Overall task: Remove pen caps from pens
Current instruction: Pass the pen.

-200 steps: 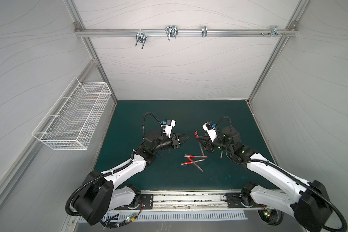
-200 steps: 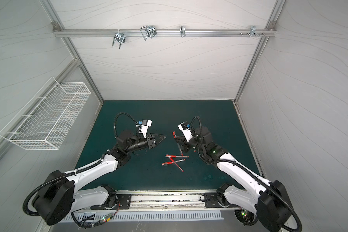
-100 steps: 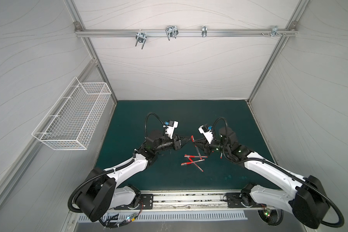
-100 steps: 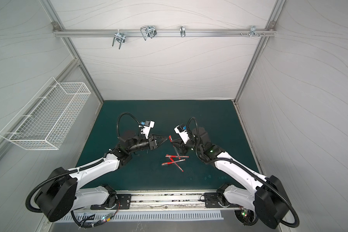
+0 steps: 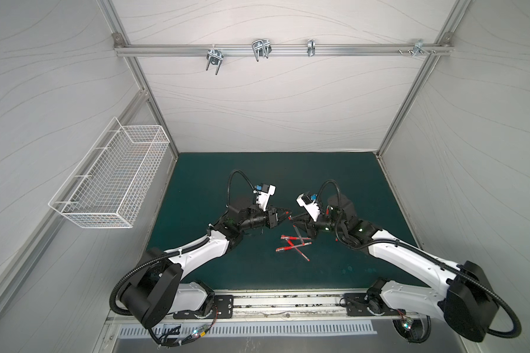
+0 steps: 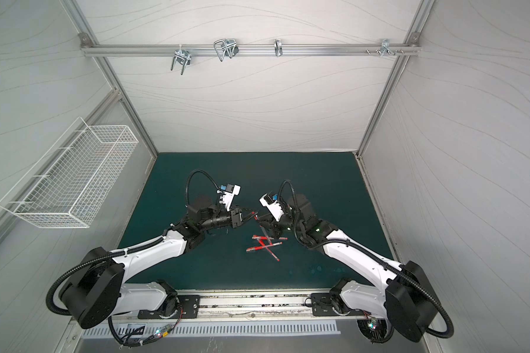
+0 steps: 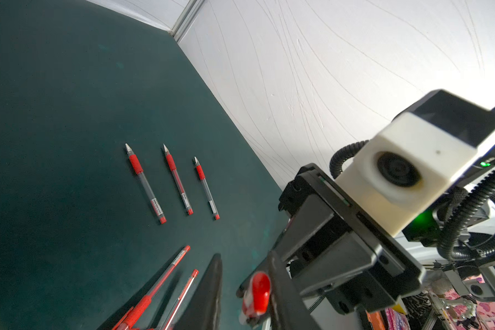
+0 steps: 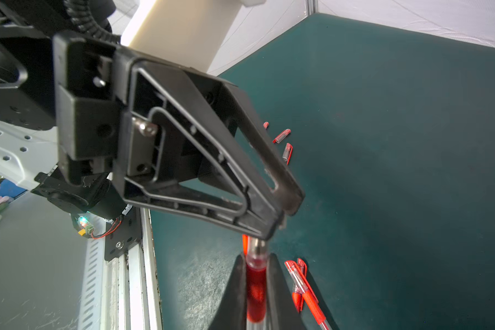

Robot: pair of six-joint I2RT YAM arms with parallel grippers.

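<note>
1. right gripper (image 8: 256, 264): clenched on a pen (image 8: 256, 288) at its red band, holding it above the mat (image 5: 227, 171).
2. left gripper (image 7: 244, 268): jaws narrowed about the cap (image 7: 256, 294) on that pen. the cap touches one jaw and a gap shows at the other, so it is not clamped.
3. in both top views the two grippers meet tip to tip over mid-mat.
4. capped pens (image 5: 292, 244) lie crossed in a small pile on the mat, just nearer the robot's base than the grippers.
5. three bare pens (image 7: 177, 180) lie side by side, apart, tips pointing the same way, near a side wall (image 7: 297, 71).
6. a few loose caps (image 8: 282, 135) lie close together on the mat, partly hidden behind the left gripper.
</note>
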